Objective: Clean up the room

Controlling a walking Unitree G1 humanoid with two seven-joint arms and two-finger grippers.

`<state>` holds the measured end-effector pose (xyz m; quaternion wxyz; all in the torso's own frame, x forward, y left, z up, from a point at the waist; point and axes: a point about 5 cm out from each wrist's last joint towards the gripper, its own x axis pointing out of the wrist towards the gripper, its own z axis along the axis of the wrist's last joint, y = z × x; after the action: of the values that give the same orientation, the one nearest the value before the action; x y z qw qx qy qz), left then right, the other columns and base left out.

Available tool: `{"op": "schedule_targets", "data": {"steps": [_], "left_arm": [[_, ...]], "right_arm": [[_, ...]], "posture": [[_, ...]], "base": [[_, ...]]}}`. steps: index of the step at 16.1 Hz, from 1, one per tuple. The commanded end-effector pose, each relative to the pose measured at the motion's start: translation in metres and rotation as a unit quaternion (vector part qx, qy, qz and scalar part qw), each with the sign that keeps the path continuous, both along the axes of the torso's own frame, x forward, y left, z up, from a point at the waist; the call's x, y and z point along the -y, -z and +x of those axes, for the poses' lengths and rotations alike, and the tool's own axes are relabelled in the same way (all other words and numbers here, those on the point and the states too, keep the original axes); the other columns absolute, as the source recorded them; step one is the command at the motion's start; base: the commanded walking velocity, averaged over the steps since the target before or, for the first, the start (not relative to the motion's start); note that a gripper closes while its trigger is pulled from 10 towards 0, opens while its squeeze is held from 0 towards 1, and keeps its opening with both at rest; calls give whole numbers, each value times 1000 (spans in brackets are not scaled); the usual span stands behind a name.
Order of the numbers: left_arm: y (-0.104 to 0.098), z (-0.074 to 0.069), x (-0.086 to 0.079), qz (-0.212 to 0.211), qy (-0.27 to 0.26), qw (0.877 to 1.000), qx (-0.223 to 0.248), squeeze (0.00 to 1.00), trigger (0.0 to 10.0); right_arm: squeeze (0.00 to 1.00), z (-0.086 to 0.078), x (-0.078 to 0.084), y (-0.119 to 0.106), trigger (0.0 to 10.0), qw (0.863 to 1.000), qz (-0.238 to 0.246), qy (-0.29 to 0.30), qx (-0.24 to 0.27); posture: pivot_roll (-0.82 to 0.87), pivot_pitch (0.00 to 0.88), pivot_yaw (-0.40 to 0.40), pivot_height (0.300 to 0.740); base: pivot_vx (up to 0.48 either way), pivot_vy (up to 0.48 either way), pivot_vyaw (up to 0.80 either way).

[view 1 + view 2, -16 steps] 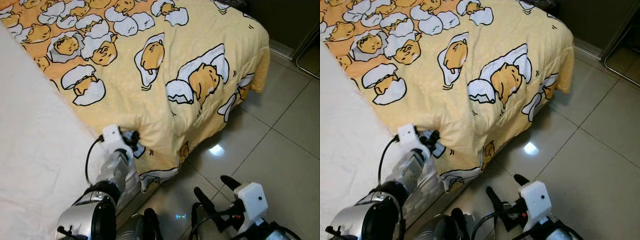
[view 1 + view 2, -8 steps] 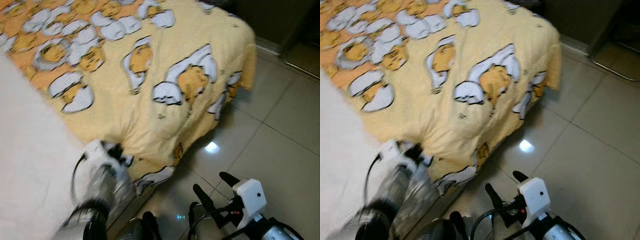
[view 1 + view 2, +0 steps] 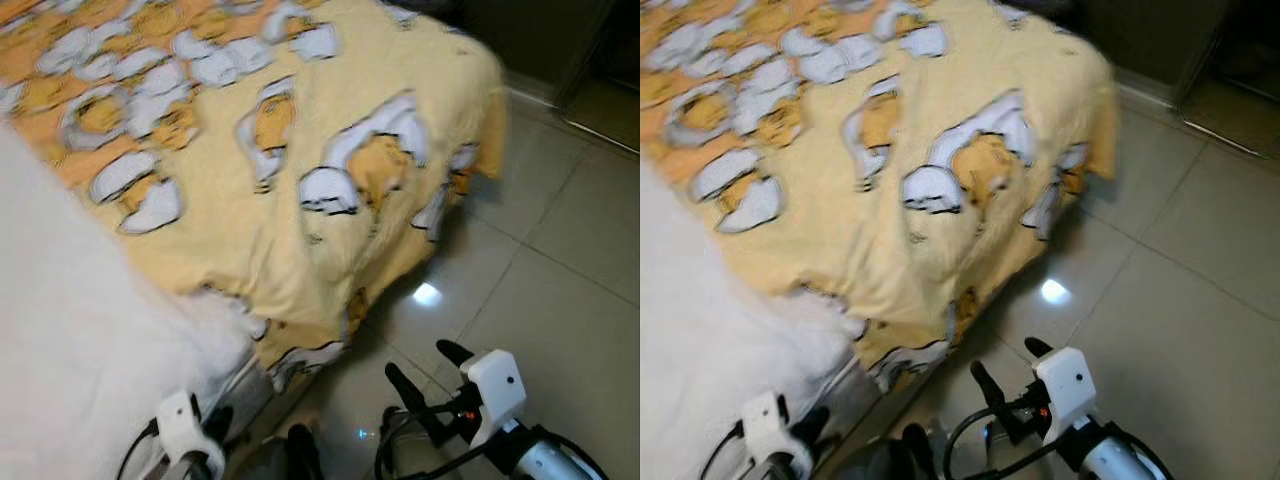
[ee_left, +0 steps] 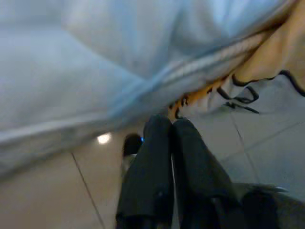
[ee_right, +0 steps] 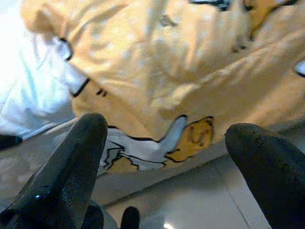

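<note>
Left gripper [image 4: 171,131] has let go of the yellow blanket [image 3: 300,150] and dropped low beside the white sheet [image 3: 80,340], fingers pressed together. Right gripper [image 3: 420,365] hangs over the tiled floor [image 3: 560,300], fingers spread. Blanket drapes the bed's corner.

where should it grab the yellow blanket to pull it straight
Probably the hanging edge of the yellow blanket at the bed's foot, where it bunches in loose folds beside the white sheet. Come from the floor side, fingers pinching across the hem. The right gripper is open over the tiles and faces that edge; the left gripper is shut.
</note>
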<state>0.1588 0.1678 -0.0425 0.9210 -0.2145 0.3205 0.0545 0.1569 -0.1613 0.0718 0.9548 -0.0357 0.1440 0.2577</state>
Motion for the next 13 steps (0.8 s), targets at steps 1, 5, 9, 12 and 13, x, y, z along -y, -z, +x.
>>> {"op": "schedule_targets", "data": {"steps": [1, 5, 9, 12, 13], "left_arm": [[-19, 17, 15, 16, 46, 997, 60, 0, 0], [-79, 77, 27, 90, 101, 971, 196, 1000, 10000], [-63, 102, 21, 85, 74, 983, 144, 1000, 10000], [-48, 112, 17, 84, 73, 989, 99, 1000, 10000], [-45, 112, 16, 84, 73, 989, 94, 1000, 10000]], "right_arm": [[0, -1, -6, 1, 10000, 1000, 9, -13, -1], [0, 0, -7, 0, 10000, 1000, 12, -17, 4], [0, -3, -7, 0, 10000, 1000, 11, -18, 2], [0, -7, -4, -2, 10000, 1000, 7, -11, -1], [0, -8, -3, -2, 10000, 1000, 6, -9, -2]], "posture": [[-256, 175, 175, 740], [-264, 188, 166, 740], [-291, 203, 164, 740], [-316, 217, 170, 740], [-318, 219, 171, 740]], "base": [[0, 0, 0], [0, 0, 0], [0, 0, 0], [0, 0, 0], [0, 0, 0]]}}
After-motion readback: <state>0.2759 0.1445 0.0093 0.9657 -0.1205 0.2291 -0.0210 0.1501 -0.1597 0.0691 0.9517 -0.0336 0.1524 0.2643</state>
